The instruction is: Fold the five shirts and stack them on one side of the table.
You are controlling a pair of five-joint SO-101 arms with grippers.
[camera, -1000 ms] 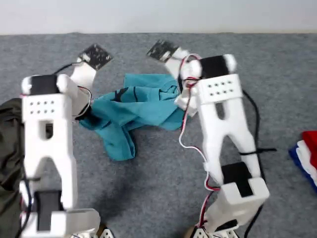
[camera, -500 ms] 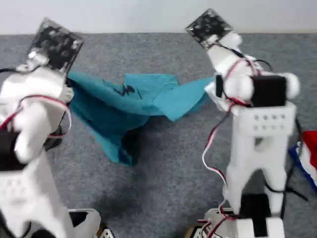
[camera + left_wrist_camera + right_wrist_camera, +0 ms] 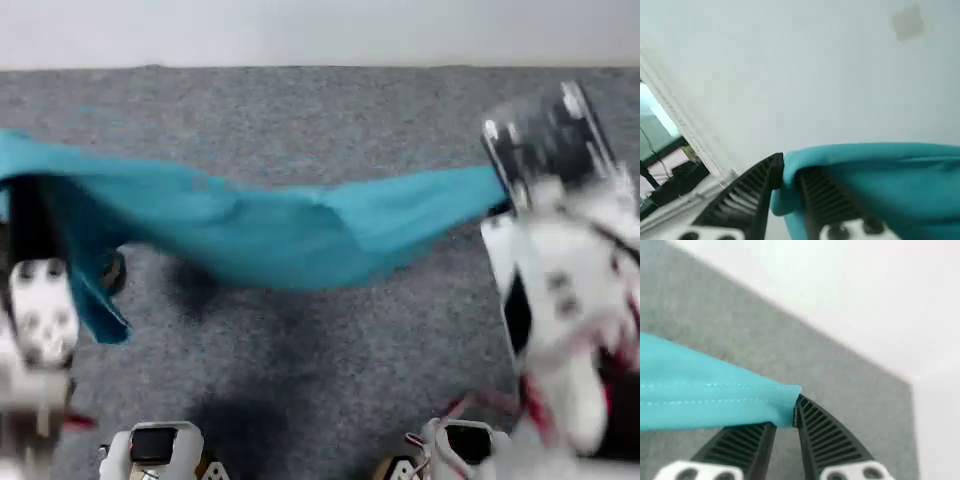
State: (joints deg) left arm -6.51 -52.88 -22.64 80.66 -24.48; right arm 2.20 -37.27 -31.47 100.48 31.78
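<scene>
Teal shirt [image 3: 270,235] stretched, seemingly above grey table [image 3: 330,110]

Teal shirt [image 3: 880,185] in left hand [image 3: 787,175]

One teal shirt [image 3: 280,235], two arms [image 3: 565,260] [image 3: 40,320]

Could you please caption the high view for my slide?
Left gripper and right gripper hold a teal shirt stretched above the table.
</scene>
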